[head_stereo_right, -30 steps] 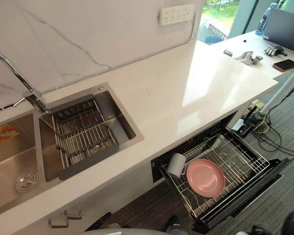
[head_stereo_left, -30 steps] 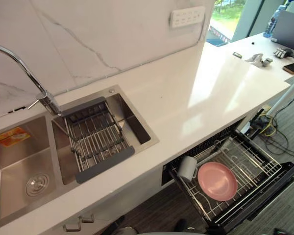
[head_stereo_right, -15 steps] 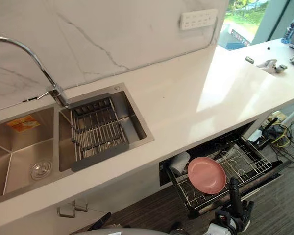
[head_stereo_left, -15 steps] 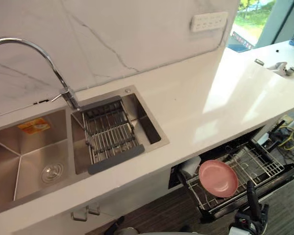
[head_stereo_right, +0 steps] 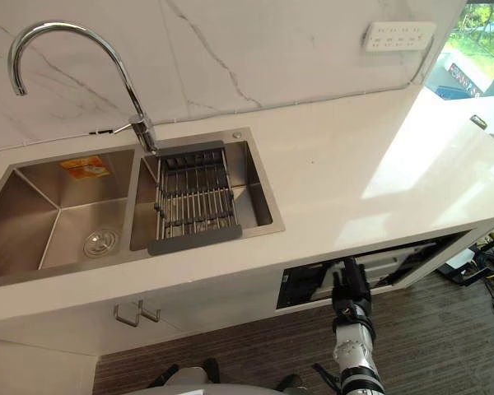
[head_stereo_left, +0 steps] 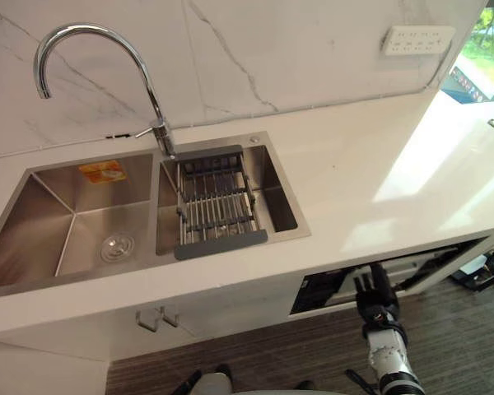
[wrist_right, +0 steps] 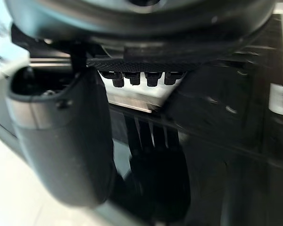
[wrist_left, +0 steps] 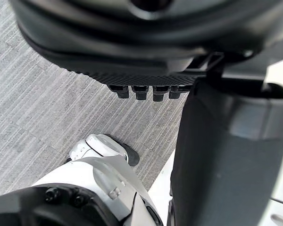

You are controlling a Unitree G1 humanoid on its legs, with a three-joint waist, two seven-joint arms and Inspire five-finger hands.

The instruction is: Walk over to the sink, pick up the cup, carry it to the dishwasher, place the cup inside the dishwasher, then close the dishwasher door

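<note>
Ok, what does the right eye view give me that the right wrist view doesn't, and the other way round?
The right eye view adds the layout: the sink with its faucet and drain rack, the white counter, the socket strip, and the right hand raised against the dishwasher front below the counter edge. The right wrist view adds the close-up: thumb out, fingers straight, and the hand's reflection in the glossy dark panel. Both share the right hand at the dishwasher front.
</note>
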